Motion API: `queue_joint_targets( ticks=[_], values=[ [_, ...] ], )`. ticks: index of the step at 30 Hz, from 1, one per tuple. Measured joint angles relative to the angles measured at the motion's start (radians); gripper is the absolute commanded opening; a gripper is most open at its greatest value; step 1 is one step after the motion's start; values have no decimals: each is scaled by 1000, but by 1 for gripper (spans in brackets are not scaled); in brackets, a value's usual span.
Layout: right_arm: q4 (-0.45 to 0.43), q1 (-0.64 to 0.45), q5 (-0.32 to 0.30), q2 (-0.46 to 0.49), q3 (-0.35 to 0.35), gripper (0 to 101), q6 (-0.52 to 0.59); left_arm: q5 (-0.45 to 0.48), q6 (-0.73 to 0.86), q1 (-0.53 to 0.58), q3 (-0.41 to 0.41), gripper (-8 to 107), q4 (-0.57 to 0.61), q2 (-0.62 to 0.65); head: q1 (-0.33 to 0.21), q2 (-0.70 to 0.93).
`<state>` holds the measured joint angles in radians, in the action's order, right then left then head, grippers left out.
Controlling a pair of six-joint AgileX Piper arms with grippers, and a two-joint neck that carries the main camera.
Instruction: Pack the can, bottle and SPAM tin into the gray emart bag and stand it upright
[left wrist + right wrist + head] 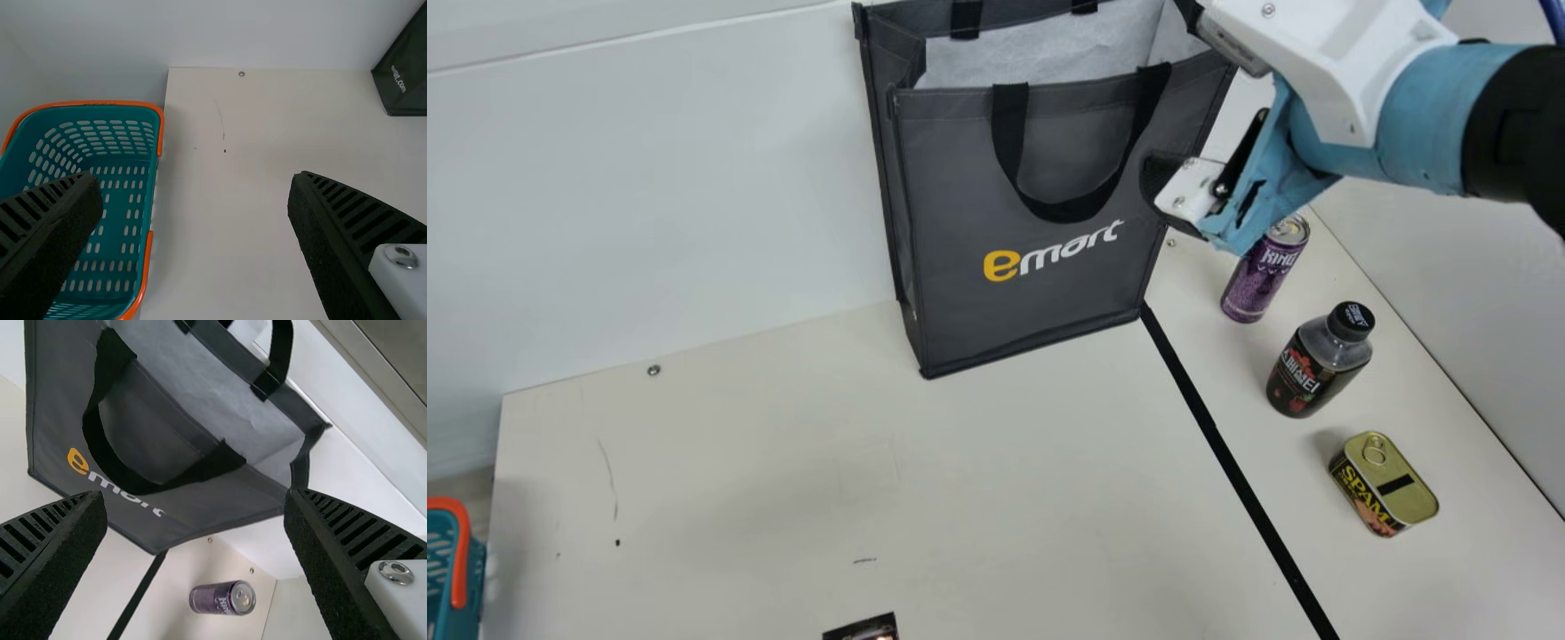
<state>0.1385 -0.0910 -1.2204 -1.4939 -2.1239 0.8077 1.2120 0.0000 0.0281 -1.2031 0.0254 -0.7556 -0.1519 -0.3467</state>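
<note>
The gray emart bag (951, 213) stands upright at the table's back with its mouth open and pale lining visible. In front of its upper right side, my right gripper (1181, 93) is open and empty. On the right lie the task's items, all outside the bag: the upright purple can (1261, 277), the dark bottle (1316, 366) and the SPAM tin (1385, 484). In the right wrist view, the bag (157, 437) and can (215, 598) show beyond my right gripper (195, 499). My left gripper (196, 179) stands open and empty in the left wrist view, a bag corner (408, 87) far off.
A teal basket with an orange rim (160, 127) stands beside the table's left edge. One black tape line (1214, 436) separates the bag's area from the items. A small dark object (867, 629) pokes in at the main view's bottom edge. White walls rise behind and at the right.
</note>
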Motion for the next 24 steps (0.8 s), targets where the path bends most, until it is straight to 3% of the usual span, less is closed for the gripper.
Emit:
queue_joint_targets(
  ticks=[24],
  values=[
    [79,21,1,-177,-150,95,182,0,0,0,0,90,0,0,0,0]
  ],
)
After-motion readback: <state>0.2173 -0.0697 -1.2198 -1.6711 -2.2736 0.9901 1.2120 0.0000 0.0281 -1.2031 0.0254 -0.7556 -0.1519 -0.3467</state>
